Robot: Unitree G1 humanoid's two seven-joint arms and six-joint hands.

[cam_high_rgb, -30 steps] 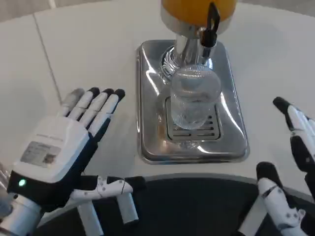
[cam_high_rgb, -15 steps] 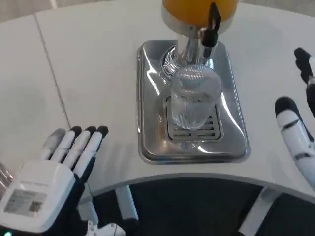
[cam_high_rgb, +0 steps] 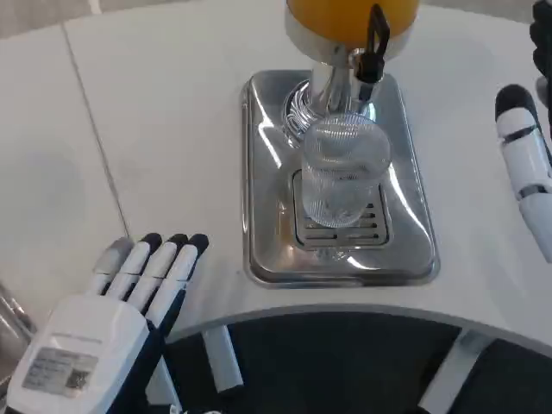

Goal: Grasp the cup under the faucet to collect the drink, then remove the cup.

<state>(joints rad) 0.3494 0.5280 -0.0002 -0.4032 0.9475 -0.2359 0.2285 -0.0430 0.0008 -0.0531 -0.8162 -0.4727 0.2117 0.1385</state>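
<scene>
- A clear ribbed cup stands upright on the slotted grate in the middle of a shiny steel drip tray, directly below the black-handled faucet.
- The faucet belongs to a dispenser with an orange body, seen at the far edge of the white table; its chrome column rises from the far part of the tray, just behind the cup.
- The cup looks empty; no liquid can be made out in it.
- The tray sits near the middle of the table, with its near edge close to the table's curved near edge.
- The left hand hovers over the table's near-left, back upward, fingers stretched straight and side by side toward the far edge. It holds nothing and is well apart from the tray and the cup.
- The right hand is partly cut off by the right edge of the frame, to the right of the tray. Its visible white, black-tipped fingers are spread and grip nothing; it is apart from the cup and does not touch the tray.
- A thin seam runs across the table's left part from the far edge toward the near edge.
</scene>
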